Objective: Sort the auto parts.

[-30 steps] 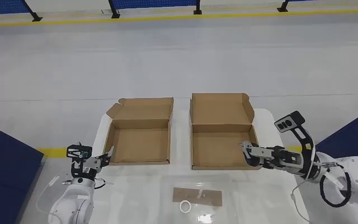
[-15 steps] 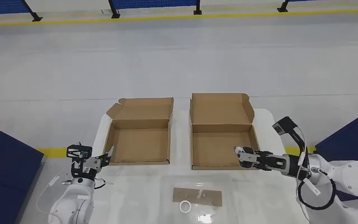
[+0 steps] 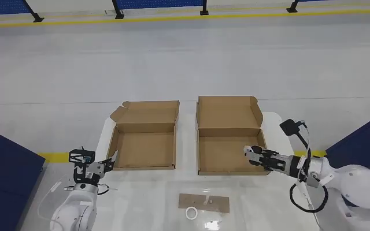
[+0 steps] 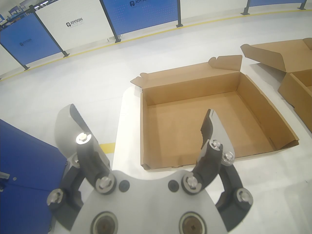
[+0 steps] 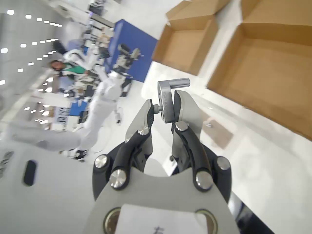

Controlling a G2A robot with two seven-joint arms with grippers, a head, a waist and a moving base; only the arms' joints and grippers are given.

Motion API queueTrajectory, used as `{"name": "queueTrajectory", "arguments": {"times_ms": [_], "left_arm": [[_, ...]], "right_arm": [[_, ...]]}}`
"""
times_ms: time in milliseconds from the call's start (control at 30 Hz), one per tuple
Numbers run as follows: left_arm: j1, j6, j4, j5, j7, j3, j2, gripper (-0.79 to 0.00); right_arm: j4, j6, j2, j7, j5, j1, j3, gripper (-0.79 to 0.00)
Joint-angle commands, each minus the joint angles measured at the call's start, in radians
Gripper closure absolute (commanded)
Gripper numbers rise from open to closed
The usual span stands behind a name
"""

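So the right end effector [image 5: 163,99] is clamped on a small metal bracket [image 5: 166,91], a flat grey plate with a round pin sticking out sideways at the top. In the top view that end effector [image 3: 251,155] sits with its fingers over the right half of the right box [image 3: 228,151], so the part is up in the air over the box and not in anything yet. Both the right box and the left box [image 3: 144,151] look bare inside. The left end effector [image 4: 141,110] is spread wide with nothing in it, parked by the near left corner of the left box. A white ring [image 3: 191,213] lies on the surface [image 3: 186,147] just beside a cardboard scrap [image 3: 203,202], well in front of the boxes. My worry is the hold: one finger seems to press on a little stud on the plate rather than the flat face, so the bracket could swivel or slip out. And being this high over the box, letting go here could bounce the part off the rim and onto the surface. Also no clue which box this part belongs in, so a wrong drop is possible.
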Motion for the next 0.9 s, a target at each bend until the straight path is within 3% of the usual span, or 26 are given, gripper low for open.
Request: {"name": "queueTrajectory", "arguments": {"times_ms": [0,267,633,867], "left_arm": [[0.000,0.000,0.000,0.000,0.000,0.000,0.000,-0.785],[0.000,0.000,0.000,0.000,0.000,0.000,0.000,-0.785],[0.000,0.000,0.000,0.000,0.000,0.000,0.000,-0.785],[0.000,0.000,0.000,0.000,0.000,0.000,0.000,-0.785]], "right_arm": [[0.018,0.031,-0.001,-0.032,-0.051,0.019,-0.042,0.000],[0.122,0.112,-0.003,-0.119,-0.308,0.131,-0.230,0.000],[0.361,0.214,-0.031,-0.171,-0.478,0.287,-0.481,0.000],[0.389,0.217,-0.036,-0.166,-0.480,0.308,-0.505,0.000]]}}
